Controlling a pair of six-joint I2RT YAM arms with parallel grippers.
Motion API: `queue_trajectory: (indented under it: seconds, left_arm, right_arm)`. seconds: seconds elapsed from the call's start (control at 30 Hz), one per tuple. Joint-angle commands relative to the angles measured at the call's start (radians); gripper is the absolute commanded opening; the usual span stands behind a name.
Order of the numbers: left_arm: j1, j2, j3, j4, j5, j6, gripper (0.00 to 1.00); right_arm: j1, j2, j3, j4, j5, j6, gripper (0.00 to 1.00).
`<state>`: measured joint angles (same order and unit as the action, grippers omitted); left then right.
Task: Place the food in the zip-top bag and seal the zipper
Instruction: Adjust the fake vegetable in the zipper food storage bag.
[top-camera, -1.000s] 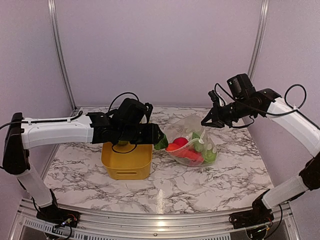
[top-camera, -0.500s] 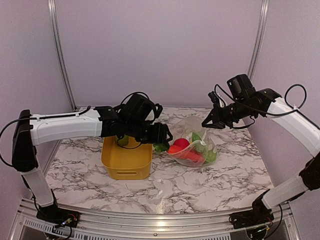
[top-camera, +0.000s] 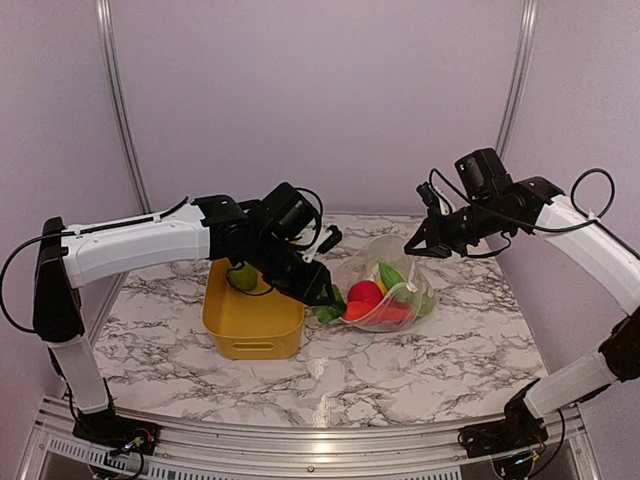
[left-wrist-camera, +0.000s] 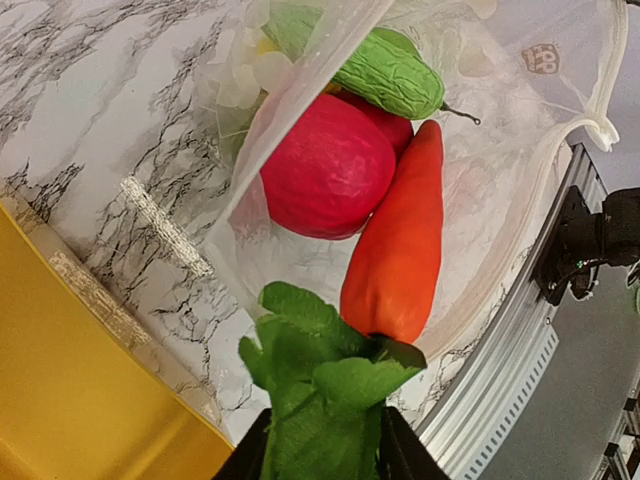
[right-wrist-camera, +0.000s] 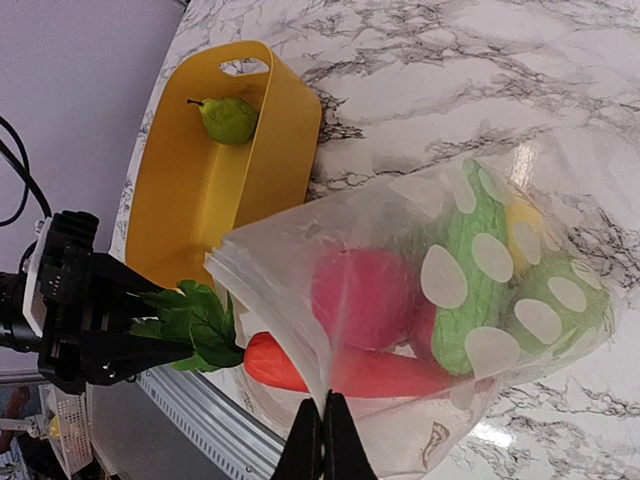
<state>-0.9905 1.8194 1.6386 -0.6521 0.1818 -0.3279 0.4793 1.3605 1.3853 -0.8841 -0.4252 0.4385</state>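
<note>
The left gripper (top-camera: 328, 297) reaches across the marble bench (top-camera: 400, 370) to the open mouth of the bag (top-camera: 385, 250), its fingers clamped on the leafy green top of the carrot (left-wrist-camera: 400, 240). The carrot's orange body points into the bag, its tip lying against the apple (left-wrist-camera: 325, 175), while the leaves remain outside the rim.

Opposite, the right gripper (top-camera: 410, 247) holds the bag's upper edge off the bench, its fingers pressed together on the thin plastic. The mouth gapes toward the left arm, and the zipper (left-wrist-camera: 548, 215) runs unsealed along its rim.

Inside the bag, the red apple sits beside the carrot, with the cucumber (left-wrist-camera: 390, 72) lying above it. The lemon (right-wrist-camera: 525, 228) shows behind the bag's white dots. A further green piece (right-wrist-camera: 555, 310) rests at the closed end (too veiled by the dots to name).

The bag's lower side rests on the bench, just right of the yellow bin (top-camera: 250, 335). One green pear (right-wrist-camera: 228, 118) lies in the bin, at its far end.

Both arms are stretched inward from the bench's near corners, and the bag lies between the two grippers.
</note>
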Motion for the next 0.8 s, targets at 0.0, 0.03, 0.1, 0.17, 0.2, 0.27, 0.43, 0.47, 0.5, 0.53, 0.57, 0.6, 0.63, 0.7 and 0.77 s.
queue_trajectory:
  seconds: [0.0, 0.03, 0.1, 0.17, 0.2, 0.27, 0.43, 0.47, 0.5, 0.53, 0.57, 0.6, 0.63, 0.7, 0.77]
  left_arm:
    - [-0.004, 0.028, 0.050, -0.071, 0.033, 0.031, 0.23]
    - [-0.004, 0.030, 0.054, -0.071, 0.039, 0.032, 0.19]
    - [-0.004, 0.037, 0.062, -0.075, 0.056, 0.031, 0.10]
    - [-0.004, 0.042, 0.079, -0.087, 0.067, 0.034, 0.00]
    - [-0.004, 0.044, 0.094, -0.093, 0.070, 0.036, 0.00]
    - [-0.004, 0.042, 0.127, -0.095, 0.063, 0.044, 0.00]
    - [-0.011, 0.032, 0.176, 0.030, 0.089, 0.077, 0.00]
    - [-0.013, 0.033, 0.175, 0.081, 0.086, 0.069, 0.00]
    - [-0.013, 0.035, 0.173, 0.138, 0.084, 0.056, 0.00]
    - [-0.013, 0.038, 0.170, 0.200, 0.082, 0.033, 0.00]
    - [-0.013, 0.047, 0.167, 0.252, 0.079, 0.016, 0.00]
    - [-0.013, 0.062, 0.172, 0.307, 0.076, 0.003, 0.00]
    - [-0.013, 0.081, 0.184, 0.333, 0.063, -0.006, 0.00]
    - [-0.014, 0.120, 0.207, 0.382, 0.044, -0.017, 0.00]
    - [-0.014, 0.159, 0.238, 0.414, 0.027, -0.032, 0.00]
  right_arm:
    - [-0.002, -0.018, 0.023, 0.014, -0.012, -0.014, 0.00]
    - [-0.002, -0.018, 0.022, 0.014, -0.012, -0.014, 0.00]
    - [-0.003, -0.018, 0.019, 0.016, -0.012, -0.014, 0.00]
    - [-0.002, -0.020, 0.018, 0.016, -0.012, -0.014, 0.00]
    - [-0.003, -0.021, 0.018, 0.017, -0.011, -0.013, 0.00]
    - [-0.002, -0.022, 0.016, 0.017, -0.010, -0.010, 0.00]
    - [-0.002, -0.030, 0.006, 0.022, -0.014, -0.001, 0.00]
    - [-0.002, -0.030, 0.006, 0.022, -0.015, 0.000, 0.00]
    - [-0.001, -0.030, 0.006, 0.021, -0.018, 0.002, 0.00]
    - [-0.001, -0.031, 0.006, 0.019, -0.020, 0.002, 0.00]
    - [-0.001, -0.031, 0.007, 0.018, -0.019, 0.002, 0.00]
    - [-0.001, -0.032, 0.008, 0.016, -0.017, 0.004, 0.00]
    - [-0.001, -0.033, 0.010, 0.015, -0.018, 0.005, 0.00]
    - [-0.001, -0.033, 0.016, 0.010, -0.019, 0.005, 0.00]
    - [-0.001, -0.034, 0.020, 0.005, -0.022, 0.006, 0.00]
